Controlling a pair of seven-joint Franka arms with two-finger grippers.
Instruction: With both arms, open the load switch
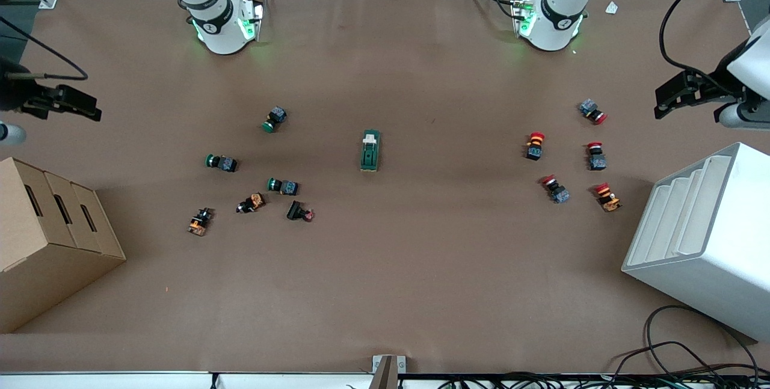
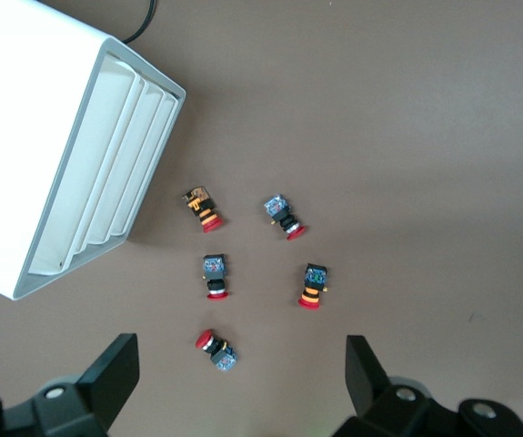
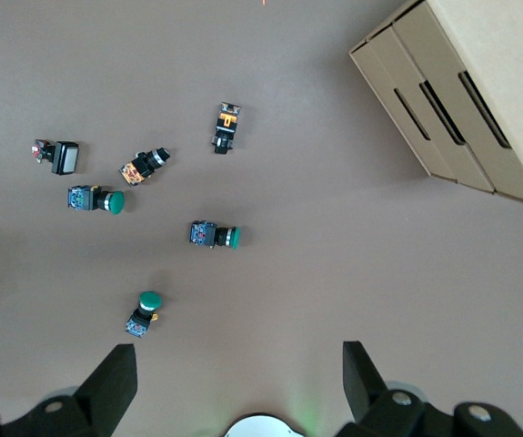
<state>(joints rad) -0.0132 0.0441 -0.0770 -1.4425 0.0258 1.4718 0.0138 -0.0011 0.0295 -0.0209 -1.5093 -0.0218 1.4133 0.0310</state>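
While both arms move high at the table's ends, nothing is held yet. Largest first: brown table [image 1: 385, 293], then a white slotted bin [image 1: 704, 238] at the left arm's end and a cardboard box [image 1: 42, 238] at the right arm's end, one of each.

Left gripper [image 1: 677, 97] hangs over the table edge at its own end, above the bin; in the left wrist view its fingers [image 2: 115, 373] stand wide apart, empty. Right gripper [image 1: 66, 103] hangs over the edge at its own end, above the box; its fingers [image 3: 115, 382] are also spread wide, empty.

One load switch [image 1: 370, 150] lies flat mid-table, roughly midway between the two grippers and well apart from both, so neither arm is clearly nearer. Its long axis runs from the bases toward the front camera, white lever at the end nearer the bases. Each gripper would have to travel inward toward the table's middle to reach it; judging by that axis, approaches from the two ends would meet its long sides. Only its edge shows in the right wrist view.

Red buttons [image 1: 595, 156]: five, clustered toward the left arm's end. Toward the right arm's end, six small parts: three green buttons [image 1: 283, 185], two orange-bodied ones [image 1: 251, 202], one black block [image 1: 299, 212].
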